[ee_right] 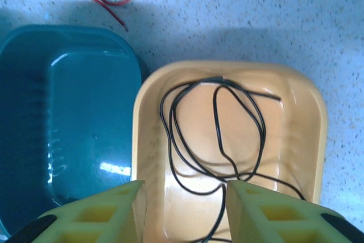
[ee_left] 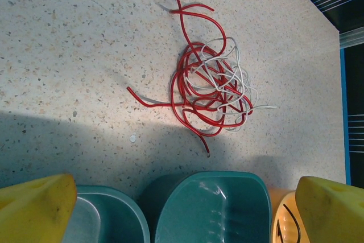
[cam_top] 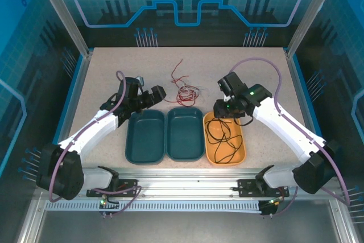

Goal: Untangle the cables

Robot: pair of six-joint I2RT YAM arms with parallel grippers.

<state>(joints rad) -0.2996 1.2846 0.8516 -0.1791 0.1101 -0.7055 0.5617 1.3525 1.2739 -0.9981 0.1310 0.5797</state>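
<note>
The worktop (cam_top: 114, 72) carries three trays in a row near the arms: two teal trays (cam_top: 147, 135), both empty, and one yellow tray (cam_top: 243, 140) at the right. As I judge, each tray is meant to receive one separated cable, and this is why they stand side by side just in front of the tangle.

The black cable (ee_right: 193, 140) lies in loose loops inside the yellow tray, apart from the others, so this part of the task looks done. The red cable (ee_left: 182, 92) and the white cable (ee_left: 230, 72) are not yet separated. They form one knot on the bare worktop, just behind the teal trays, with the red ends spreading out to the far side and to the left.

The left claw (cam_top: 153, 94) hangs beside the left teal tray and looks toward the knot. Its fingers (ee_left: 34, 206) are spread to the widest and hold nothing.

The right claw (ee_right: 185, 209) hovers over the far end of the yellow tray. Its fingers are partly spread with a clear gap. One strand of the black cable passes down through this gap, close to the right finger, but it is not pinched. If it touches the finger, I cannot tell.
</note>
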